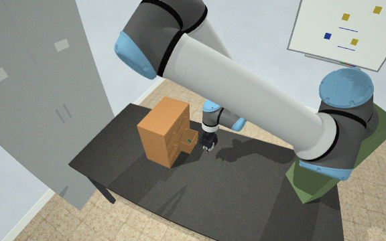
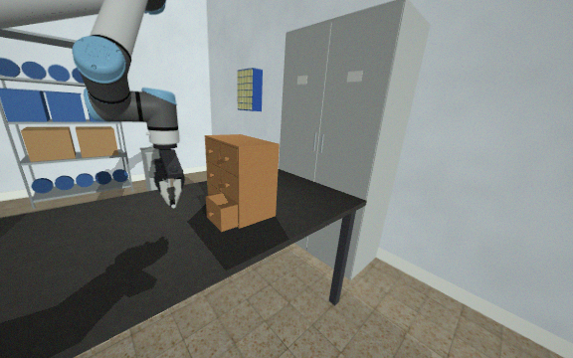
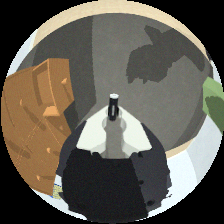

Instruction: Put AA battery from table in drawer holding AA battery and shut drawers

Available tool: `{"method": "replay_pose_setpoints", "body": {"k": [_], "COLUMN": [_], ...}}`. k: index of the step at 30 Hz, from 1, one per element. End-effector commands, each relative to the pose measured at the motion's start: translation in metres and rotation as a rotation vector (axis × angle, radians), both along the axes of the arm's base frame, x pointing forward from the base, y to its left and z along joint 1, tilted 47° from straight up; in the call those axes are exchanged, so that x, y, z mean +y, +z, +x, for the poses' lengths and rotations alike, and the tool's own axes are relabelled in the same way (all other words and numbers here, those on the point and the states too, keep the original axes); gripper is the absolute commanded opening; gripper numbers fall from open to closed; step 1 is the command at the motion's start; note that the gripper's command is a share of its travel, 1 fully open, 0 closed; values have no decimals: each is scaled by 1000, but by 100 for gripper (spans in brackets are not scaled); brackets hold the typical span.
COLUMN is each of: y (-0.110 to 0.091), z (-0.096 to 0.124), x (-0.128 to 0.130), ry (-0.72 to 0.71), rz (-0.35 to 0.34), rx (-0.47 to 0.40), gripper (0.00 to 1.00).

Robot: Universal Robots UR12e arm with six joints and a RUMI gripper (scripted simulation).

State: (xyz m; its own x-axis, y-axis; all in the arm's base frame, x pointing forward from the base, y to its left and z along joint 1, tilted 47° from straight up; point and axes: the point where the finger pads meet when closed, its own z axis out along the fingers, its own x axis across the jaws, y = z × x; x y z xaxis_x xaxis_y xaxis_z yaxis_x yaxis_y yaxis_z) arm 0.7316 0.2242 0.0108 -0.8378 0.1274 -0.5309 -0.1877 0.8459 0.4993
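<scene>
My gripper (image 1: 208, 150) (image 2: 172, 203) (image 3: 113, 107) had its fingers clamped on the battery (image 3: 113, 111), holding it above the table (image 1: 220, 201) (image 2: 68, 249) (image 3: 112, 55), in front of the chest (image 1: 153, 140) (image 2: 258, 184) (image 3: 25, 130) and well outside its open drawer (image 1: 187, 148) (image 2: 229, 219) (image 3: 60, 75). In my wrist view the battery's long axis ran nearly straight up and down, its bright silvery end toward the top, away from my palm, and its dark body between my fingertips. I could not tell how steeply it tilted toward the table. The chest stood upright, with that bottom drawer pulled out. A small green thing (image 1: 189, 140) lay inside it, too small for me to read its direction.
</scene>
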Motion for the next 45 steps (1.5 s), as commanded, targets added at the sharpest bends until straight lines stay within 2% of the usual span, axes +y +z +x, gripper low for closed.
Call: {"method": "replay_pose_setpoints", "body": {"k": [1, 8, 15, 17, 32, 34, 45], "y": [0, -1, -2, -2, -4, -4, -6], "z": [1, 3, 6, 6, 12, 12, 13], "x": [-1, -4, -9, -9, -17, -17, -20], "ry": [24, 130, 289, 289, 718, 718, 985], "rz": [-18, -97, -216, -216, -538, -538, -738], "rx": [-18, -98, -219, -219, -543, -543, -746], "gripper": [5, 5, 5, 5, 5, 5, 5]}}
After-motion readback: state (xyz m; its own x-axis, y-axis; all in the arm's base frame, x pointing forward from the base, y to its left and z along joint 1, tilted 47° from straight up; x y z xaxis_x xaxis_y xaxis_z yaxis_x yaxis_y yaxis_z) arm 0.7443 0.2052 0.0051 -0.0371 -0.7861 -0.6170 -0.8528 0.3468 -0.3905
